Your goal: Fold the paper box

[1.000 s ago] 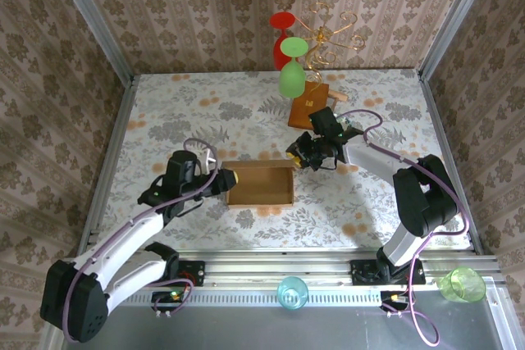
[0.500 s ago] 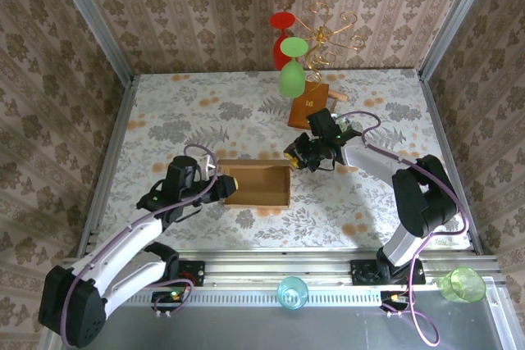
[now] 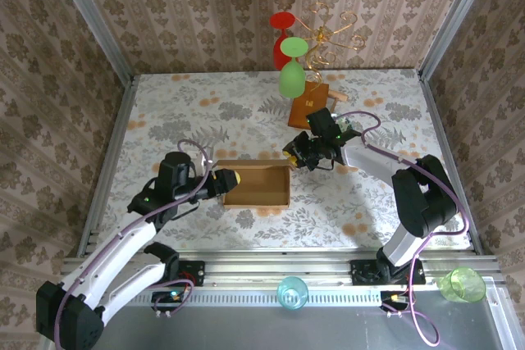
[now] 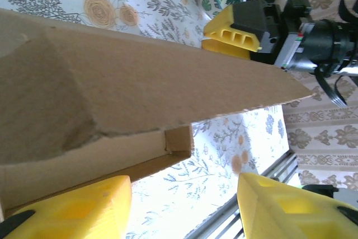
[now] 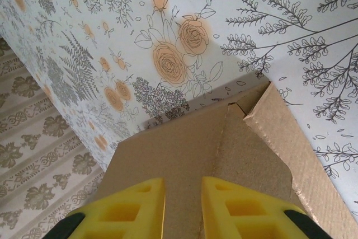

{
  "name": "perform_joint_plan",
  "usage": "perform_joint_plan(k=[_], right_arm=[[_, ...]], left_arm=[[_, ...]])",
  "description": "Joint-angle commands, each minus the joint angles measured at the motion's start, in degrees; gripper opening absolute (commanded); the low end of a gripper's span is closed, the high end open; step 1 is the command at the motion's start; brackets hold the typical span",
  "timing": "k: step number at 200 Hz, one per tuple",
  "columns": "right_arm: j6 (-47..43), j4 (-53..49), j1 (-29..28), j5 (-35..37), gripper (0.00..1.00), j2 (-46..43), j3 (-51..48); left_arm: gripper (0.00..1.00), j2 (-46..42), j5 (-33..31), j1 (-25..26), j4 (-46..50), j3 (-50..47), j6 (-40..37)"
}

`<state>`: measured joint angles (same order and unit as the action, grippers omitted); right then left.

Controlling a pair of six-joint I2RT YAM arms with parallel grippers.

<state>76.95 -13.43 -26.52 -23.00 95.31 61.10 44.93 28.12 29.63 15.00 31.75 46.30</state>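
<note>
Paper box (image 5: 184, 155) wall in front of right fingers (image 5: 126, 211).

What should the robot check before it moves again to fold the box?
1. The left gripper is open: ok, its fingers stand wide apart.
2. The right gripper grips the box: no, its fingers stand apart at the far right corner.
3. All box walls are upright: cannot tell, one big panel leans across the left wrist view.
4. The box sits flat on the table: ok.
5. The board is out of the way: ok, it lies apart, farther back.
</note>
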Motion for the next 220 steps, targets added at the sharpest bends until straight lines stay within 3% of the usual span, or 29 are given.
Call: perform_joint_plan(k=[1,27,54,109,129,153,163,177,220], right_arm=[[1.0,0.04,-0.46,-0.02,0.25,-0.14,-0.19],[1.18,-0.05,-0.46,-0.02,0.25,0.03,-0.19],[1.14,-0.15,-0.44,0.06,0.25,0.13,0.07],[1.36,-0.45,-0.5,0.42,0.25,0.28,0.17],[1.39,-0.54,-0.48,0.45,0.25,0.15,0.29],[1.44,-0.63,-0.47,0.59,0.25,-0.04,0.25],[1.45,-0.71,-0.46,0.54,0.25,-0.06,0.33],[1.45,-0.8,-0.46,0.43,0.25,-0.04,0.51],[1.18,-1.11,-0.5,0.33,0.25,0.03,0.97]], left_arm=[[0.55,-0.78,3.34,-0.01,0.2,3.57,2.05],[0.56,2.47,8.32,-0.27,-3.51,4.61,4.79],[0.57,5.63,17.44,0.07,-11.4,6.85,8.71],[0.56,8.73,31.66,0.89,-22.21,13.31,9.67],[0.56,7.52,25.91,-3.01,-7.26,19.15,0.45],[0.58,6.99,7.63,-16.59,21.54,27.43,-10.29],[0.58,7.91,5.11,-22.26,27.2,28.47,-12.04],[0.57,9.64,4.89,-26.76,28.91,27.19,-10.28],[0.59,19.34,11.65,-25.34,16.77,19.52,1.55]])
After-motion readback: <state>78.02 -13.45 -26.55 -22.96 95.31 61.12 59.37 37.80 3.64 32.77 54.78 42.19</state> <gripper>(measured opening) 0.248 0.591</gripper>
